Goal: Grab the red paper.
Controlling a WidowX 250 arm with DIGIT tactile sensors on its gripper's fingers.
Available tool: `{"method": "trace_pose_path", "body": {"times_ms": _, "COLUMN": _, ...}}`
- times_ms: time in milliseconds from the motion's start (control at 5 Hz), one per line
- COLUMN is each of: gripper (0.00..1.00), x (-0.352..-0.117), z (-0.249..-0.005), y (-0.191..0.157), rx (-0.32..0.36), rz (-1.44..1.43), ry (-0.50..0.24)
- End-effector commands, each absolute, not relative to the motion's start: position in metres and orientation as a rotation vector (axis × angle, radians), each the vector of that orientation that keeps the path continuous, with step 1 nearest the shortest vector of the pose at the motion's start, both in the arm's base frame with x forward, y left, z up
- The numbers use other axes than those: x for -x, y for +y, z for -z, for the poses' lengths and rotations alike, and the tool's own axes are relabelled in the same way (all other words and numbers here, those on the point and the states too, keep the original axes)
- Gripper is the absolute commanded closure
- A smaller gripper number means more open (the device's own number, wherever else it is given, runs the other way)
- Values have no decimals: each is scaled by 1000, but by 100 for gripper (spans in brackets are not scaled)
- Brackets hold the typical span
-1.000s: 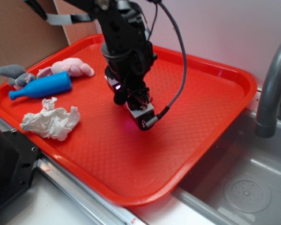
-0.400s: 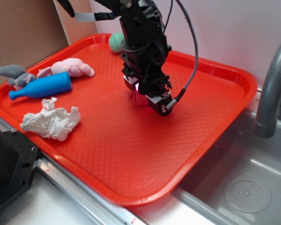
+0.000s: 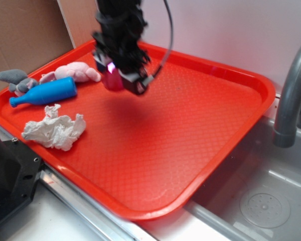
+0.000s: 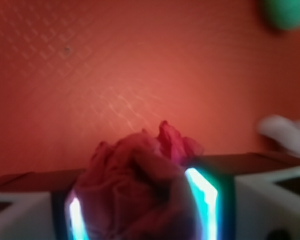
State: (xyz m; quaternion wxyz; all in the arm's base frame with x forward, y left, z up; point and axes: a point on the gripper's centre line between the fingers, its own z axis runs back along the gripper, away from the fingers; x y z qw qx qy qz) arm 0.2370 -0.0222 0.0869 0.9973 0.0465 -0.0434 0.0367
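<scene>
Item: crumpled dark crimson paper ball (image 4: 140, 185), the red paper. Location: wedged between the jaws of the black end effector (image 3: 118, 75), which is clamped on it, raised above the orange-red plastic tray (image 3: 200, 150), middle part. Relation: paper directly within the grip, no offset. Nearby: white crumpled paper wad (image 3: 54, 130), apart.

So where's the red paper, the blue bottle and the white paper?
red paper (image 4: 135, 185), wrist view, middle of the crumpled ball between the jaws
blue bottle (image 3: 52, 91), exterior view, middle of its body
white paper (image 3: 55, 130), exterior view, centre of the wad
</scene>
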Motion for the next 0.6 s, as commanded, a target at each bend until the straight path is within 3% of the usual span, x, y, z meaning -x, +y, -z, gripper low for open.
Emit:
{"method": "trace_pose_path", "body": {"times_ms": 0, "gripper": 100, "x": -209, "z": -197, "y": 8, "rx": 37, "rz": -254, "ry": -153}}
{"method": "trace_pose_path", "body": {"times_ms": 200, "gripper": 100, "x": -203, "z": -239, "y": -1, "rx": 18, "rz": -260, "ry": -195}}
{"method": "trace_pose_path", "body": {"times_ms": 400, "gripper": 100, "x": -208, "z": -218, "y": -10, "rx": -41, "rz": -260, "ry": -169}}
